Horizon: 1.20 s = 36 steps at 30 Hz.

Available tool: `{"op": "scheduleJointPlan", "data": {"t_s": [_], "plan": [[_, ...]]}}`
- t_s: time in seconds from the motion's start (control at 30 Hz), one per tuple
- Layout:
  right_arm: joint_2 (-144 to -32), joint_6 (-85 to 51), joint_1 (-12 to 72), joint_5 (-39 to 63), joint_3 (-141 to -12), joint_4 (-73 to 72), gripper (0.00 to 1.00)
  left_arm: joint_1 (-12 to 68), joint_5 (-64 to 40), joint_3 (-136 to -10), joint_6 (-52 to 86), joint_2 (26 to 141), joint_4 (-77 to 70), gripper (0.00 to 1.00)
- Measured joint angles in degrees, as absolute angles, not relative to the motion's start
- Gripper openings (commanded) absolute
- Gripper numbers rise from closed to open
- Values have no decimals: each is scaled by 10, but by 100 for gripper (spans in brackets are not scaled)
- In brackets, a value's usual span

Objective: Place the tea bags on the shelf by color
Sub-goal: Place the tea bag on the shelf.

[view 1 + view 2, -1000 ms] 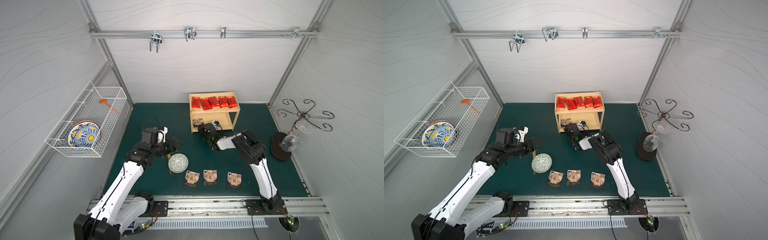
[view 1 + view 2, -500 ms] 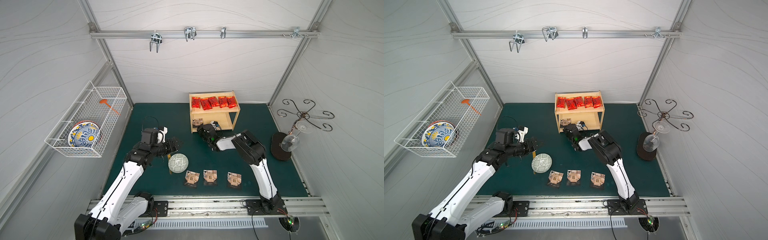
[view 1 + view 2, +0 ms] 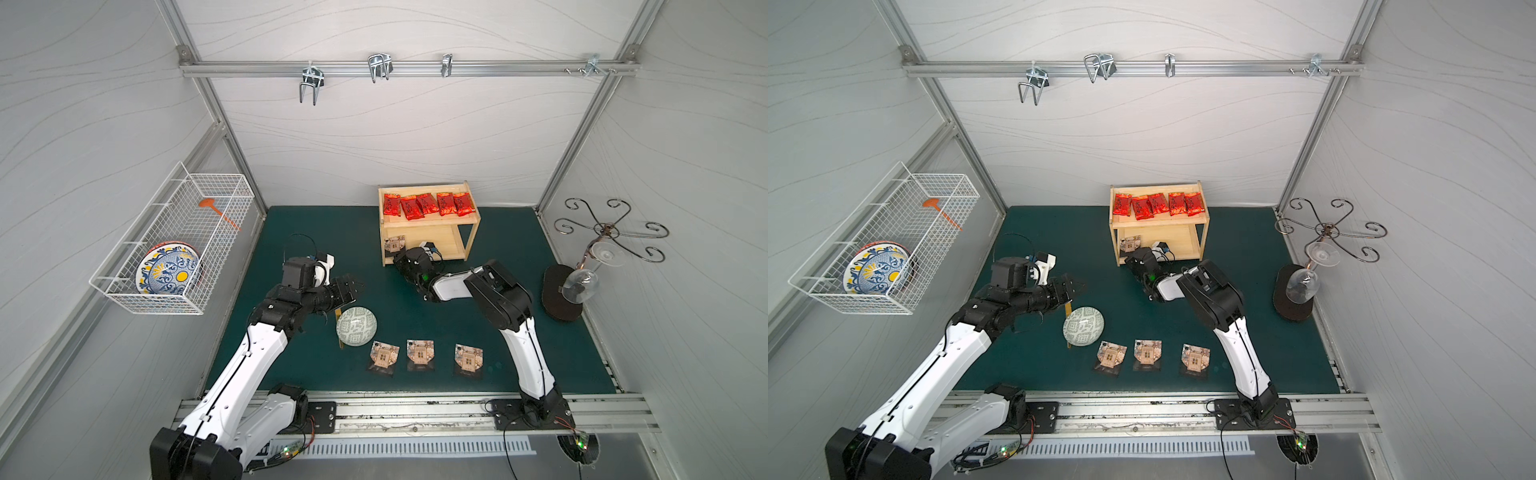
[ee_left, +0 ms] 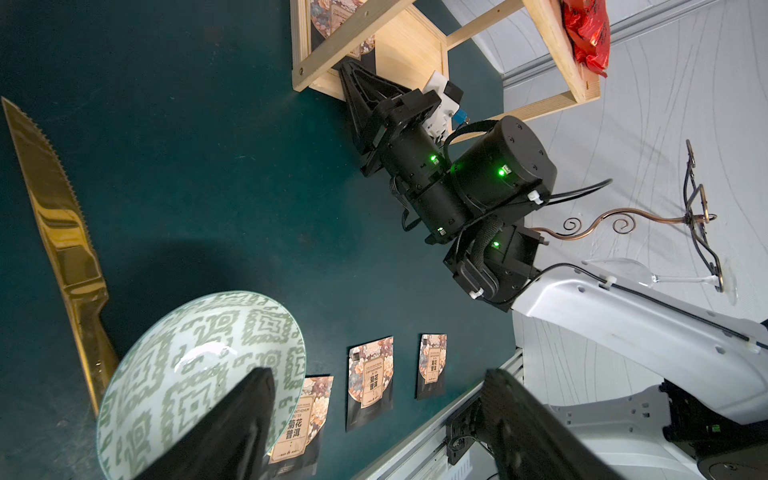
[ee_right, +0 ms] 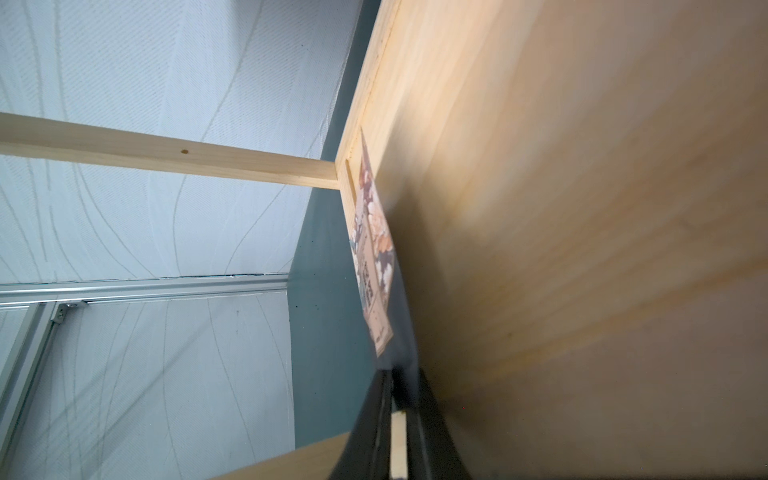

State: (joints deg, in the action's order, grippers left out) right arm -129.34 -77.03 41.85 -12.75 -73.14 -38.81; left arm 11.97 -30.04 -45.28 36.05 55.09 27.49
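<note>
Right wrist view: right end effector [image 5: 402, 380] clenched on a black-edged tea bag [image 5: 374, 249] inside the shelf [image 5: 582, 208], bottom tier — red tea bags [image 3: 428, 204] on top, colours apart. Left end effector [image 3: 353, 289] spread, empty, over desk [image 3: 415, 320].

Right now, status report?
Left gripper open, by bowl. Right gripper shut on black tea bag, at shelf lower tier. Three black bags lie on mat. No obstruction.

- Low in the centre of both top views I see a green-patterned bowl [image 3: 356, 331] [image 3: 1083, 331] on the green mat [image 3: 291, 232].
- In the left wrist view, a gold serrated knife [image 4: 62, 232] lies just beside the bowl, its handle partly hidden.
- At mid-left, a white wire basket [image 3: 166, 305] holds a painted plate [image 3: 168, 272] and an orange scoop [image 3: 214, 210].
- At mid-right, a wine glass [image 3: 582, 284] hangs bowl-down from a curly metal stand [image 3: 606, 228].
</note>
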Motion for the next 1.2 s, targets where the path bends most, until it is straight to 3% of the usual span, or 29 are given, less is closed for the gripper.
{"op": "scheduleJointPlan", "data": {"t_s": [0.07,0.17,0.5,0.8,0.97,1.2], "plan": [[-1291,-769,417,-124,-731,-382,13,119,-303,-452,362,551,274,84],[-1286,-765,414,-116,-731,-371,1,118,-305,-451,362,551,269,84],[-1285,-765,399,-76,-732,-362,0,117,-308,-447,363,551,260,84],[-1281,-763,389,-47,-734,-356,22,116,-310,-442,368,551,254,84],[-1273,-759,380,-29,-735,-353,39,115,-316,-441,371,553,254,85],[-1256,-751,372,-10,-731,-334,52,113,-321,-441,373,559,249,84]]}}
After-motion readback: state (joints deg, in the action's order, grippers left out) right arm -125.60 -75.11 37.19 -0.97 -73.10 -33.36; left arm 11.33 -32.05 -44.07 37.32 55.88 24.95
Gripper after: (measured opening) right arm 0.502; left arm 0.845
